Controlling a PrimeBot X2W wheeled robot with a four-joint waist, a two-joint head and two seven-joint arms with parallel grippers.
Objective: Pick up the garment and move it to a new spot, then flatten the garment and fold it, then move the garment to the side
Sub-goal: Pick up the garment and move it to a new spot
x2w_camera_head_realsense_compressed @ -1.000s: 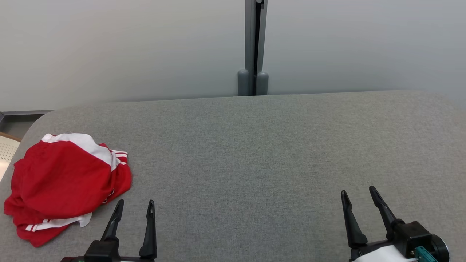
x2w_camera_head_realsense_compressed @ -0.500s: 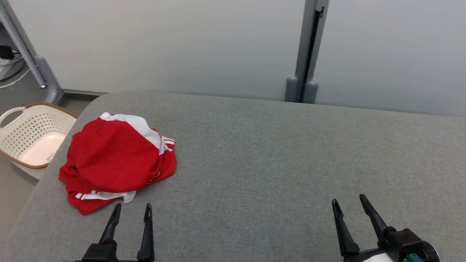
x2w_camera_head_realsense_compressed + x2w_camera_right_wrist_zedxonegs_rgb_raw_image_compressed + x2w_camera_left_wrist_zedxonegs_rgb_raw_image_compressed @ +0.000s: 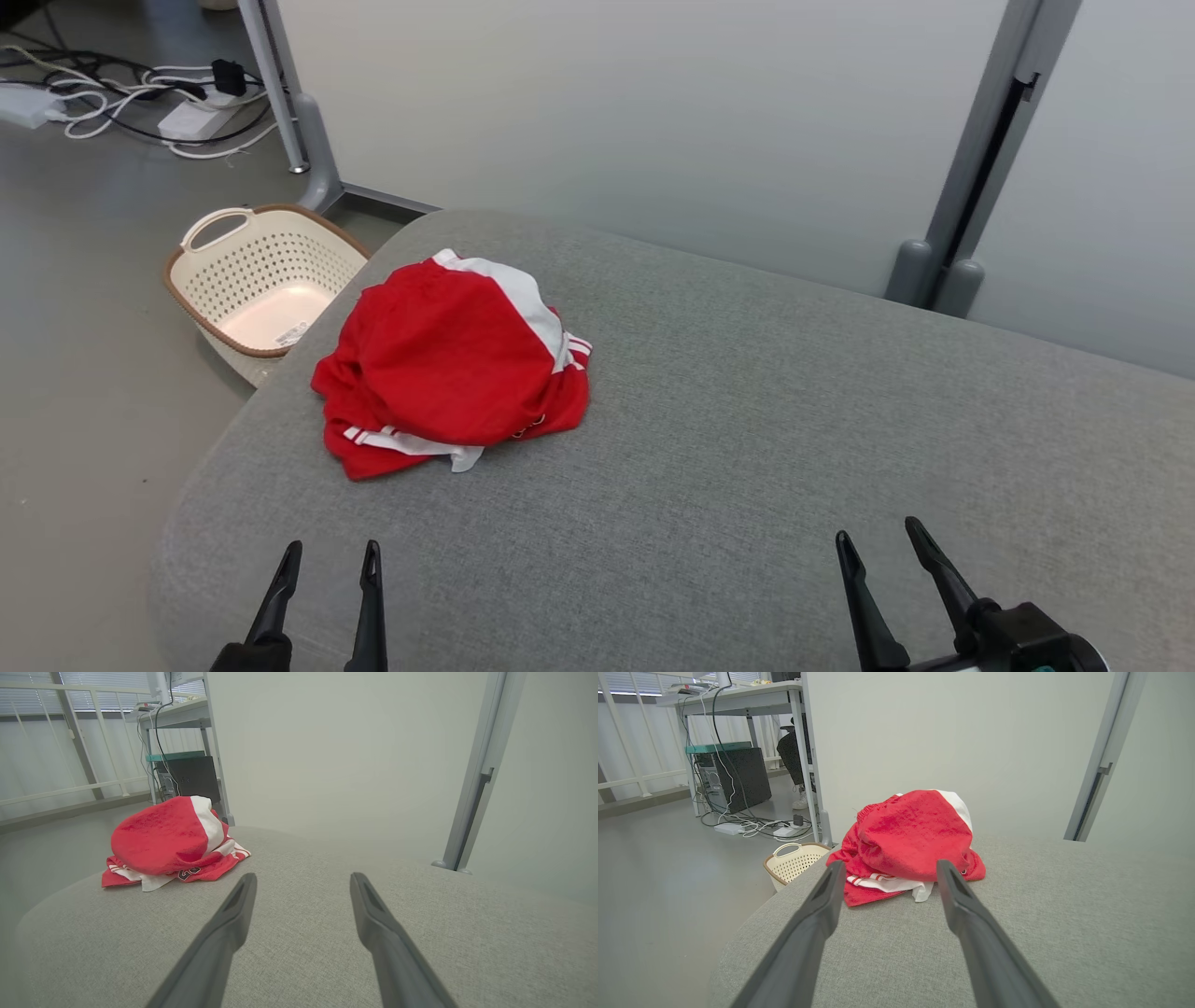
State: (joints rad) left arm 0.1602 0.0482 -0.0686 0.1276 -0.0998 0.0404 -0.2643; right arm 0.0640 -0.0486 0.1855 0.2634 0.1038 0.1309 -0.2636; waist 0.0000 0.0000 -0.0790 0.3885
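Now your view has swung left. Near you, the left gripper (image 3: 334, 545) and right gripper (image 3: 878, 528) hang with jaws apart, empty. Ahead of the left one, the garment (image 3: 448, 364) lies bunched on the table (image 3: 747, 420) corner, so you can reach it.

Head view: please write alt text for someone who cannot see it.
A crumpled red and white fabric garment lies near the left end of a grey upholstered table. The left gripper and right gripper, both open, show at the bottom.

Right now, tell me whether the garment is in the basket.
No, the red garment lies bunched on the grey table, while the basket stands on the floor beside it.
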